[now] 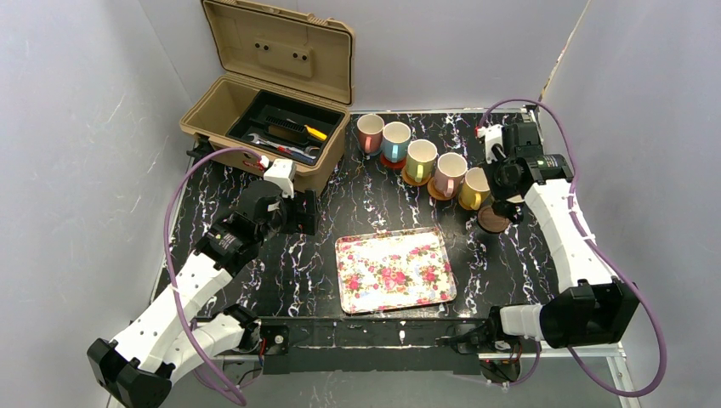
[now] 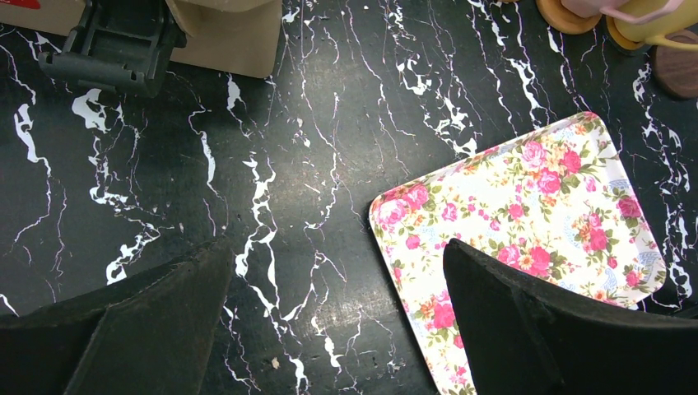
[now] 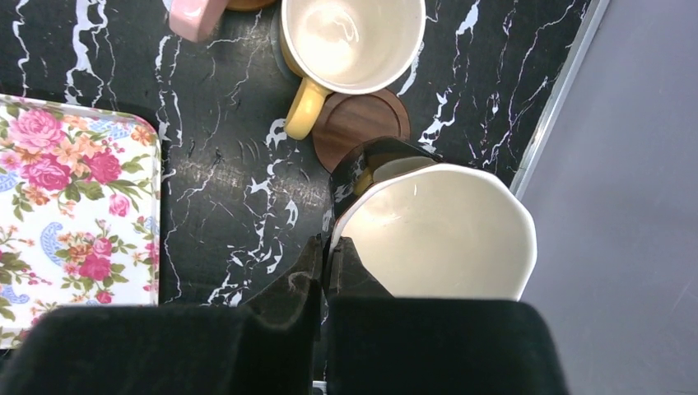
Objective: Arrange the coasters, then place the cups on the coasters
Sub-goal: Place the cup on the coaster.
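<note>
While my right gripper (image 3: 328,257) is pinching the rim of the last cup (image 3: 440,234), its fingers pressed together on the cream wall, most of the job is looking finished. In the top view, five cups (image 1: 420,159) are standing in a slanting row that runs from upper centre down toward the right. Coloured coasters (image 1: 390,161) are peeking out from beneath several of them, though I cannot tell for each cup whether it is sitting squarely on its disc.

The dark brown coaster (image 3: 360,123) is lying bare at the lower right end of that row. It is just beside the yellow cup (image 3: 350,41), whose handle is pointing toward it. The cup I am carrying is filling the lower right of my wrist view and overlapping the near edge of that disc in the picture. I am judging it to be hanging above the disc rather than resting on it.

So I am reckoning the arranging as nearly done and five of the six placements as done. One is left: lowering this cup onto the brown disc without knocking its yellow neighbour.

My left gripper (image 2: 337,271) is hovering with its fingers spread wide and nothing between them. It is above the table (image 2: 165,164), just left of the floral tray (image 2: 527,214).
</note>
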